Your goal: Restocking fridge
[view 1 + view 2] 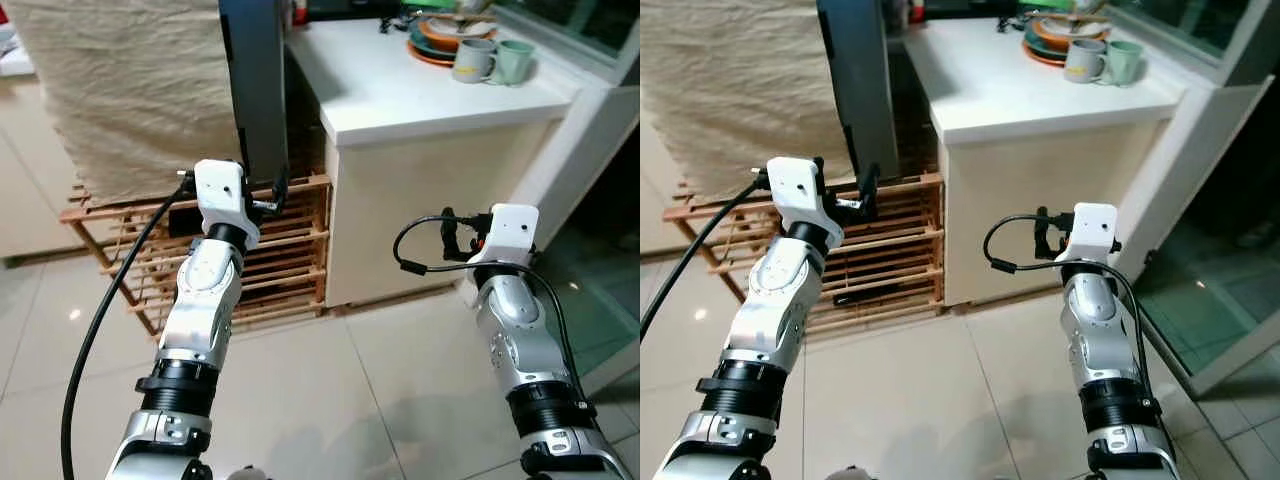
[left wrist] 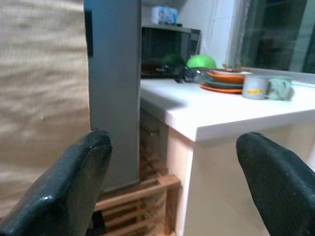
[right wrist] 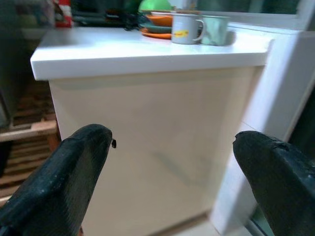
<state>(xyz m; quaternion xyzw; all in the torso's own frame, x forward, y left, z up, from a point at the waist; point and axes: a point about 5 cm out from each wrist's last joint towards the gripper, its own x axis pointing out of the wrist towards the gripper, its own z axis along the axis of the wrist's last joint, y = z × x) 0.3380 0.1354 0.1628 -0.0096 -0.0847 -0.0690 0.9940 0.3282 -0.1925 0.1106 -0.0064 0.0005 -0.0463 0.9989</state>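
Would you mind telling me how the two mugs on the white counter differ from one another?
The grey mug is grey-white with a yellow mark on its side, seen from the wrists, while the green mug is plain pale green. The grey mug stands to the robot's left, next to the stacked plates; the green mug sits on its other side, nearer the counter's right edge. Both stand upright, side by side, each with a handle.

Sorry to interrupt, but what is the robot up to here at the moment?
Nothing is being handled yet. The robot stands facing a white counter with both arms raised. The left gripper is open near a tall grey panel above a wooden rack; the right gripper is open before the counter's front. Two mugs and plates sit on top.
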